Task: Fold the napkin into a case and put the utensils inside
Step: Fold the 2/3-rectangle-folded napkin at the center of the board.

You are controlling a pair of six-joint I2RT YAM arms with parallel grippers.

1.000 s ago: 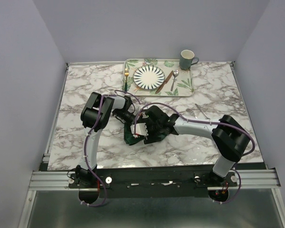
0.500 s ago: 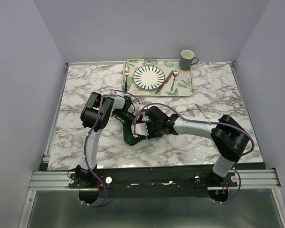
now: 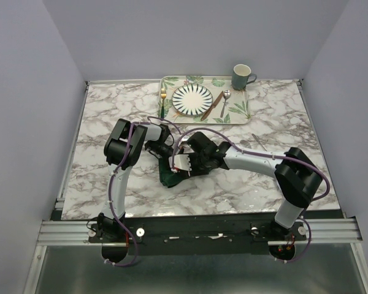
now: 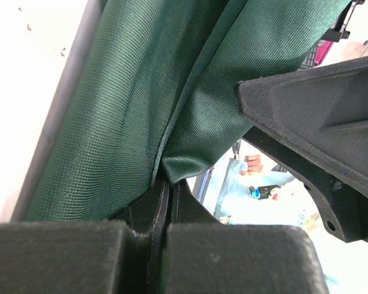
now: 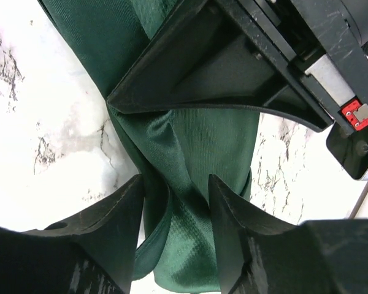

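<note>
Left fingers [image 4: 67, 257] together, clamped on napkin [image 4: 129, 110] edge. Right fingers [image 5: 110, 233] have narrowed and now stand apart, astride a bunched fold. Folding unfinished; utensils [image 3: 224, 103] untouched on tray [image 3: 238, 111].

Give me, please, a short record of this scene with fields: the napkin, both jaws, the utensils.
napkin: bunched, mid-table, between the two arms
left jaws: shut on a napkin edge
right jaws: apart, a napkin fold between them
fork: on tray, left of plate
knife: on tray, right of plate
spoon: on tray, right of knife
mug: at tray's far right corner
case: not yet formed
</note>
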